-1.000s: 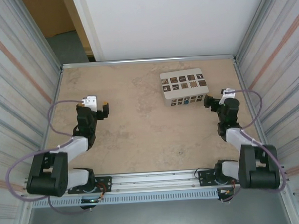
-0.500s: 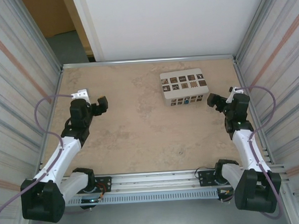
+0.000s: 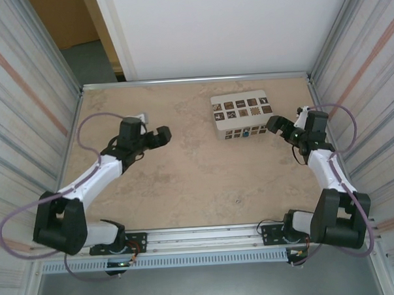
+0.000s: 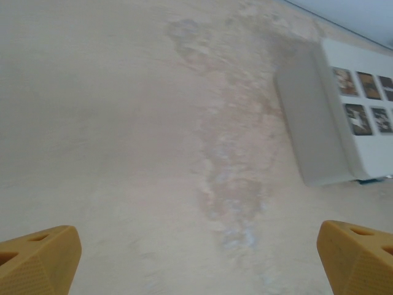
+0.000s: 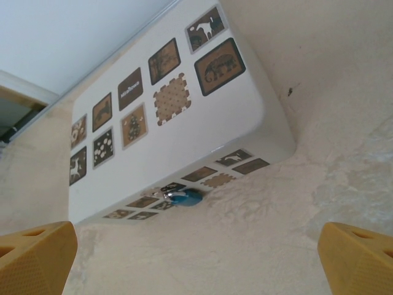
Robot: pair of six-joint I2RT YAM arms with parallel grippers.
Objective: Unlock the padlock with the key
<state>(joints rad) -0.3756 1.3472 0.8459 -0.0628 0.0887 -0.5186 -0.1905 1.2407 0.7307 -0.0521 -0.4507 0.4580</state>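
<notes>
Top view first: the left pincer hangs over the table, left of the middle, with its jaws spread and nothing in them. The right pincer is just beside the right end of the white box with the little picture tiles. It's wide open too, and empty. The box sits toward the far right part of the table.

Left wrist cam: the yellow fingertips sit in the two bottom corners, far apart, with just bare table between them. The box is over at the right edge, well apart from the fingers.

Right wrist cam: the fingertips are in the bottom corners again, with nothing gripped. The box runs slantwise across the frame, and there are tiles on its top and along the side facing the camera. A small blue item with a bit of shiny metal on it sits right against that side, low down by the table. Can't tell if it's the key or the padlock, too small.
</notes>
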